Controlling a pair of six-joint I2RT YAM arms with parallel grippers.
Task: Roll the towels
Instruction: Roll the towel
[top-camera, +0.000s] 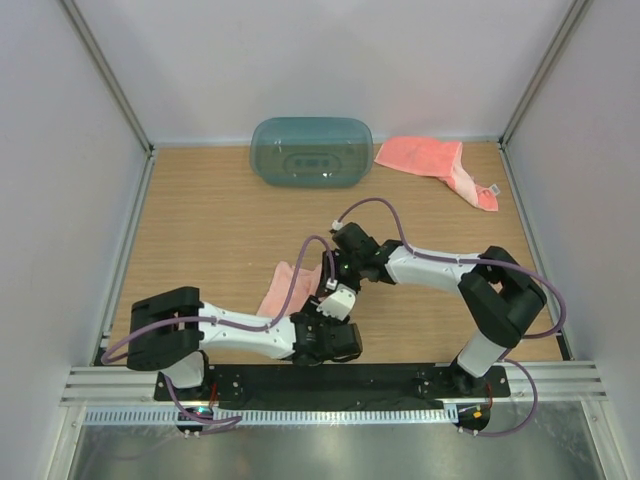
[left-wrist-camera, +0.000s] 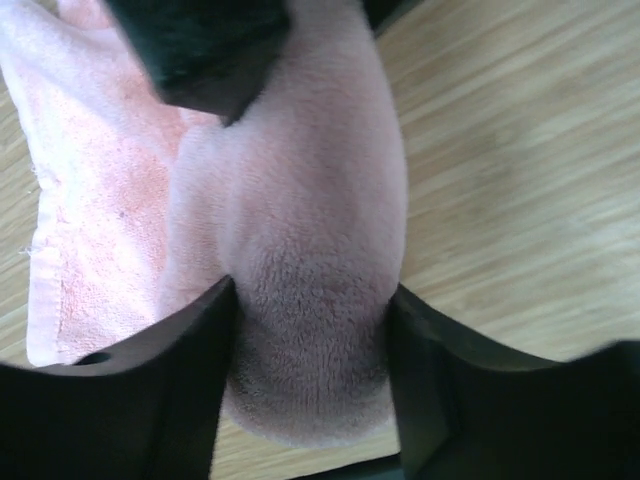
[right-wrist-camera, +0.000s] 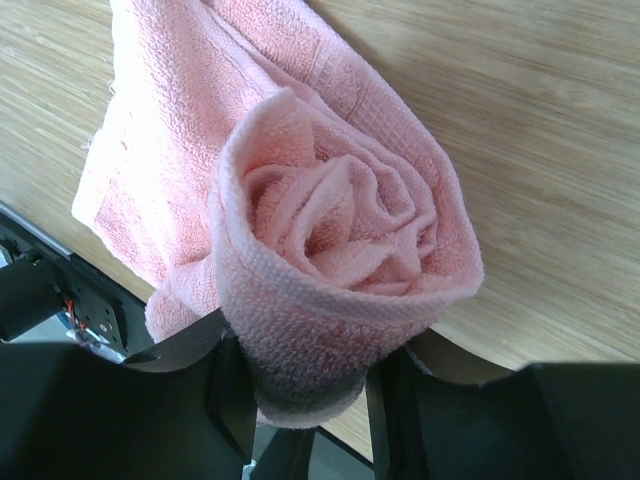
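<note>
Wood table (top-camera: 200, 220), white walls. Half-rolled towel (right-wrist-camera: 340, 230) lies well in front of tub (top-camera: 311, 152); second towel (top-camera: 430, 160) flat just right of tub. Left gripper (left-wrist-camera: 310, 290) hugs one end of it, right gripper (right-wrist-camera: 305, 345) pinches other end. Best way: turn both ends together, roll tight, edges even, loose tail flat.

Bench (top-camera: 200, 220), layout as found. The tub (top-camera: 311, 152) stands at the far edge, centre. The second towel (top-camera: 425, 158) lies just right of the tub along the same edge, reaching toward the far right corner. The rolled towel (top-camera: 280, 292) lies near mid-bench, toward the near side, with its loose tail flat to the left. The left end effector (left-wrist-camera: 310, 330) straddles it from the near side and the right end effector (right-wrist-camera: 300, 375) from the far side. The fingers of both touch it on either flank.
</note>
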